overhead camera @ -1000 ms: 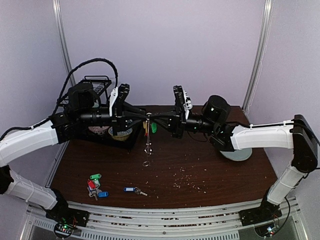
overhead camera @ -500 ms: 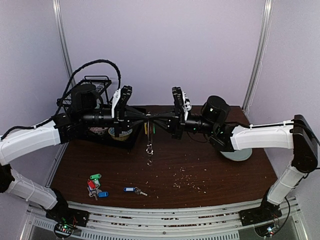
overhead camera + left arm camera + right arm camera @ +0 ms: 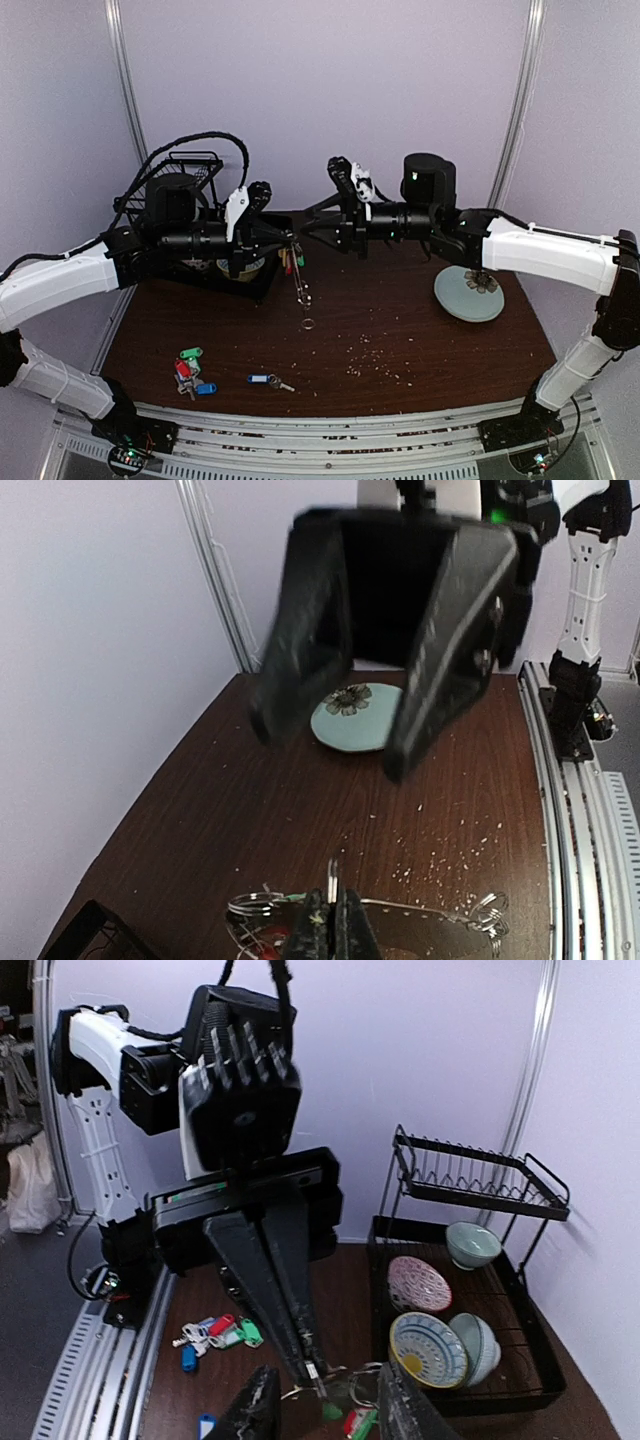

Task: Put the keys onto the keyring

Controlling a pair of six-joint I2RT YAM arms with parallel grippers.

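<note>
Filling the lower half of the overhead view, a dark brown table is seen, with pale crumbs scattered right of centre. The left arm is stretched in from the left edge and the right arm from the right edge, the wrists set face to face at mid-frame. A black wire dish rack is set at the upper left, and bowls are held in it in the right wrist view. A pale green plate with a dark flower mark is placed on the table at right of centre. The left gripper is closed tightly on the keyring, which is hung from its fingertips just left of centre; whether the small wire ring at its lowest end touches the table cannot be told. In the left wrist view the wire is pinched between the fingers at the bottom edge. The right gripper is held just beside it with jaws spread, and nothing is clamped in it. Red and green tagged keys are seen hanging at the keyring directly under the left gripper. At the lower left, a cluster of loose keys with green, red and blue tags is laid on the table, and a single blue-tagged key is laid near it to the right.
</note>
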